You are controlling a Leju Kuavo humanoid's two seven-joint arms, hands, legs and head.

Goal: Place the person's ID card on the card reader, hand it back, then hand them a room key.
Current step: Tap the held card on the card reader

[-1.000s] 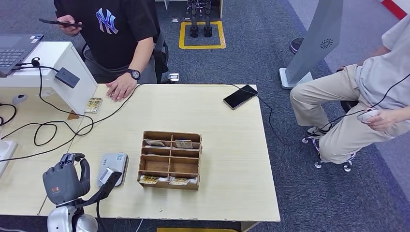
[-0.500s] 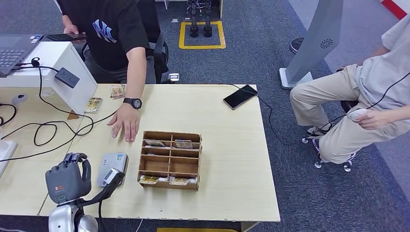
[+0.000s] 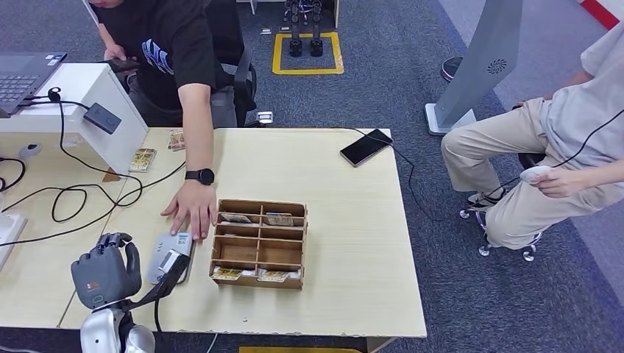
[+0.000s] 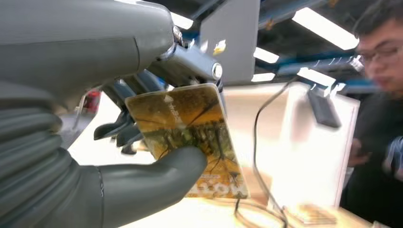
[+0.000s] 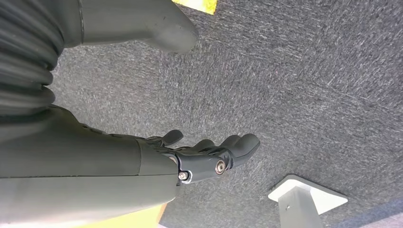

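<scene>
The person's hand (image 3: 190,208) now reaches our grey card reader (image 3: 170,256), lower left; our left hand (image 4: 142,142) pinches the yellow-brown picture card (image 4: 190,137) (handover looks next), right hand (image 5: 209,154) hanging loosely empty.

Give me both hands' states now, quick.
Left hand: holding a card.
Right hand: open, holding nothing.
</scene>
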